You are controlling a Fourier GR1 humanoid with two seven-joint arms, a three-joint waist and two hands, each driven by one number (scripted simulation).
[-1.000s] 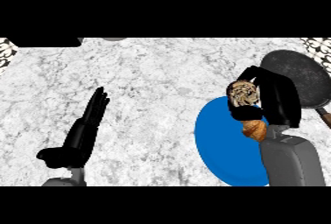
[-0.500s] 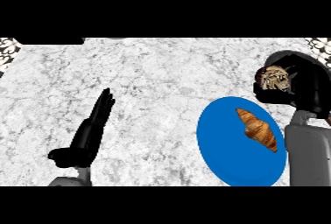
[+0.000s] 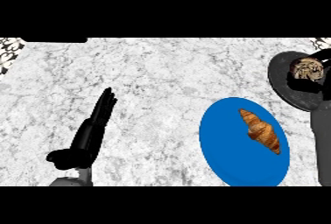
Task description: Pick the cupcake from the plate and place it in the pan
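While the right hand (image 3: 318,72) hovers over the dark pan (image 3: 287,89) at the far right of the head view, its black fingers are curled around the cupcake (image 3: 305,70), which shows as a pale, brown-streaked lump inside the pan's outline. Whether the cupcake already rests on the pan's floor or hangs just above it cannot be told from this steep downward angle. The hand appears to hold it there because the pan is where the cupcake belongs, so the placing step looks nearly complete, with only the letting go left to do.

Just below and to the left of that hand lies the blue plate (image 3: 223,144). A golden croissant (image 3: 261,136) sits on it, slanted; it is no part of the job.

Well apart, toward the lower left, the left hand (image 3: 90,131) rests with straight fingers pointing up and away, holding nothing.

Everything sits on a white and grey marbled counter (image 3: 161,74). At the upper corners, small patches of a black and white patterned surface (image 3: 9,50) peek in beyond the counter's edge.
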